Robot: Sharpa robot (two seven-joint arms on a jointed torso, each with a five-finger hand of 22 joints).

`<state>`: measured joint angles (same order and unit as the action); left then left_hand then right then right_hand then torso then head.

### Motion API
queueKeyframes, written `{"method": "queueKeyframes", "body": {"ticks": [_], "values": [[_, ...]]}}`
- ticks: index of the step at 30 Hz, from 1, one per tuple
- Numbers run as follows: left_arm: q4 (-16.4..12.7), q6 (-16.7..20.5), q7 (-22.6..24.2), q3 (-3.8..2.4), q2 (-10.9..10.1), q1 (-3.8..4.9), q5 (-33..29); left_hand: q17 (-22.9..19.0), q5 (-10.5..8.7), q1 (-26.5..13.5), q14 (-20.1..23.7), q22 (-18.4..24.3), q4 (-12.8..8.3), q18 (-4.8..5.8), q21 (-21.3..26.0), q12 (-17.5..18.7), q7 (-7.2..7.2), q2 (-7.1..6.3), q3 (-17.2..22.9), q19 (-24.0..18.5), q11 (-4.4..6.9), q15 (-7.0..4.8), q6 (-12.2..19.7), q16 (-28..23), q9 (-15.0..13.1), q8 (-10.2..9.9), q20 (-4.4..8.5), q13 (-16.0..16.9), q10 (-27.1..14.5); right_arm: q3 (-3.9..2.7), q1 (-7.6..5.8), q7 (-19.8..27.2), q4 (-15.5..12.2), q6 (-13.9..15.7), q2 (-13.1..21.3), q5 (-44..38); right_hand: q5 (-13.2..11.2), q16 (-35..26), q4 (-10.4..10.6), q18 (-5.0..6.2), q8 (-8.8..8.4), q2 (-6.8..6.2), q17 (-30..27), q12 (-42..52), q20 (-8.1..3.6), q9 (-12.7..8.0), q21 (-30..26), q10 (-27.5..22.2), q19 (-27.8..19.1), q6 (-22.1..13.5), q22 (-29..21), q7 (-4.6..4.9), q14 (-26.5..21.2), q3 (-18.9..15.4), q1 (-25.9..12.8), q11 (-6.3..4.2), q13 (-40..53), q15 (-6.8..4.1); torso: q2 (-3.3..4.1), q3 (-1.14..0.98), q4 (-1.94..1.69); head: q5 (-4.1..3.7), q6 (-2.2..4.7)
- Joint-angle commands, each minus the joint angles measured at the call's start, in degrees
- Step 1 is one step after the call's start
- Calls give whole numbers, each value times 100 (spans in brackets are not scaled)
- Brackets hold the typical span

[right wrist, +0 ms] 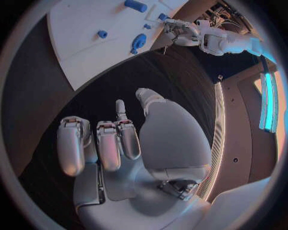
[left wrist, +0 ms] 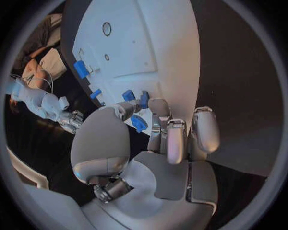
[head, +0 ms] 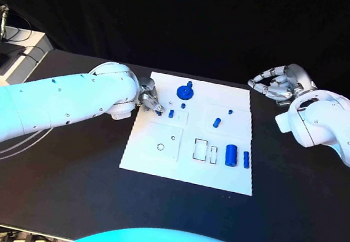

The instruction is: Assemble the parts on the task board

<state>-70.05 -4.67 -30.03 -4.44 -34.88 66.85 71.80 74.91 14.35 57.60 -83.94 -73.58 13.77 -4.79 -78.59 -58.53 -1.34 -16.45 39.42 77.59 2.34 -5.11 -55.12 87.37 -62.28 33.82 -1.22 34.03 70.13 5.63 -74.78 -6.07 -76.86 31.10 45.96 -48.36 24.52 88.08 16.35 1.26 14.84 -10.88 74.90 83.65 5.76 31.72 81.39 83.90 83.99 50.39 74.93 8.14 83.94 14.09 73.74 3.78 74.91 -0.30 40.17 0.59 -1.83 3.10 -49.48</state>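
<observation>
L hand grip (fingers hidden) unclear

**Camera setup: one overhead, two wrist fisheyes**

Head view: looks down from above on the whole task board and black table.
Left wrist view: sits behind the left hand, close over the board's edge.
Right wrist view: sits behind the right hand, off the board, farther back.
Shared by all three: the board with its blue parts.
</observation>
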Motion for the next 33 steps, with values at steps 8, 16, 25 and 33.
{"method": "queueKeyframes", "body": {"ticks": [8, 16, 25, 33], "values": [[-19, -20, -111, 26, -4, -48, 75, 794, 26, 24, -422, -12, 90, 47, 8, -33, -22, -9, -234, 52, -9, -20, 2, -29, 13, -40, -14, 2, -26, -2, 5, 22, -1, -37, -2, -70, 23, -15, 3, 75, 18, -45, 1002, -27, -56, 4, -26, 6, 255, -34, 1024, 11, 482, 19, 3, -26, 893, -39, -2, 1, -5, -8, 7], [-29, -10, -95, 25, 9, -48, -2, 793, 30, 49, -422, -15, 139, 47, 7, -37, -22, 4, -333, 55, -8, -19, -3, -30, 16, -43, -15, 5, -24, -2, 6, 22, -2, -35, -1, -70, 23, -15, 3, 75, 18, -45, 1002, -27, -56, 4, -26, 6, 255, -34, 1024, 11, 482, 19, 3, -26, 893, -39, 3, 0, -1, -9, 11], [-35, -4, -83, 25, 22, -48, -50, 780, 32, 119, -418, -12, 283, 46, 15, -33, -31, 40, -719, 52, -15, -14, -10, -37, 32, -61, -18, -13, -34, -2, 6, 21, -1, -36, 0, -72, 23, -15, 3, 75, 18, -45, 1002, -27, -56, 4, -26, 6, 255, -34, 1024, 11, 482, 19, 3, -26, 893, -39, -3, -4, -5, 1, 10], [-24, 9, -83, 25, 24, -48, -51, 783, 40, 109, -419, -12, 292, 46, 16, -33, -32, 73, -824, 53, -17, -11, -15, -36, 39, -68, -20, -15, -35, -2, 7, 22, -3, -36, 0, -72, 23, -15, 3, 75, 18, -45, 1002, -27, -56, 4, -26, 6, 255, -34, 1024, 11, 482, 19, 3, -26, 893, -39, 2, -4, 0, 10, 15]]}}
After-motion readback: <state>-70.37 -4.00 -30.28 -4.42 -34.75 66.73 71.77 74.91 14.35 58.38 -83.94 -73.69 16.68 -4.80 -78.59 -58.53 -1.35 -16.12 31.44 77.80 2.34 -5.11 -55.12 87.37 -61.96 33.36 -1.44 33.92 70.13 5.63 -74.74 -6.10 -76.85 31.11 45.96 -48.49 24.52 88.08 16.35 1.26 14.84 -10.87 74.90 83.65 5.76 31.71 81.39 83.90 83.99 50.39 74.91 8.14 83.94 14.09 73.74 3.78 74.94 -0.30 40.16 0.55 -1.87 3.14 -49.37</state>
